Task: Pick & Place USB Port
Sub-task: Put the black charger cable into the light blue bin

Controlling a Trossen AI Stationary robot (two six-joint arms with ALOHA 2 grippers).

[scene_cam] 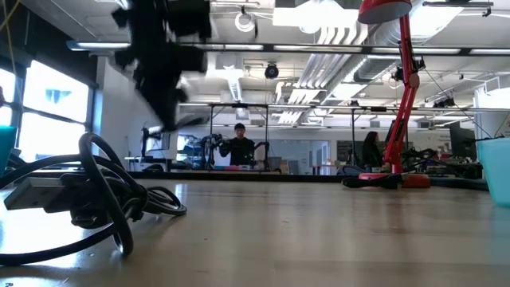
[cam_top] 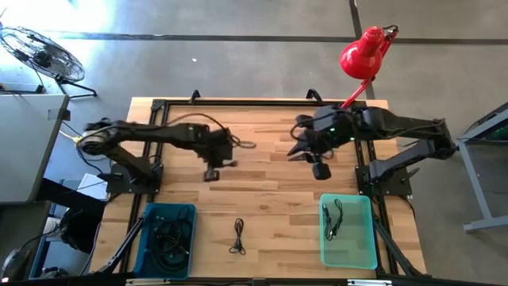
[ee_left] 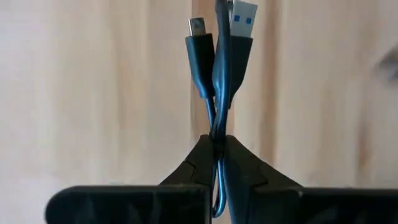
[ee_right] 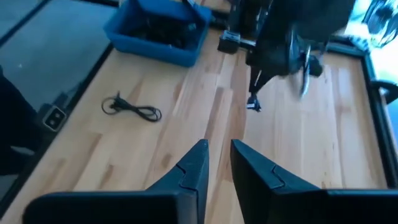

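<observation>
Gripping one cable (ee_left: 219,68), left fingers (ee_left: 205,163) closed; two bins (cam_top: 167,238).

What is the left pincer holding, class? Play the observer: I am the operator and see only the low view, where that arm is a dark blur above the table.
Observer: The left pincer is shut on a black cable, whose two plugs stick out side by side beyond the fingertips.
Operator: Where is the right pincer?
Observer: The right pincer hangs over the right half of the table, slightly open, with nothing between its fingers.
Operator: What is in the green bin?
Observer: The green bin at the near right holds one coiled cable.
</observation>
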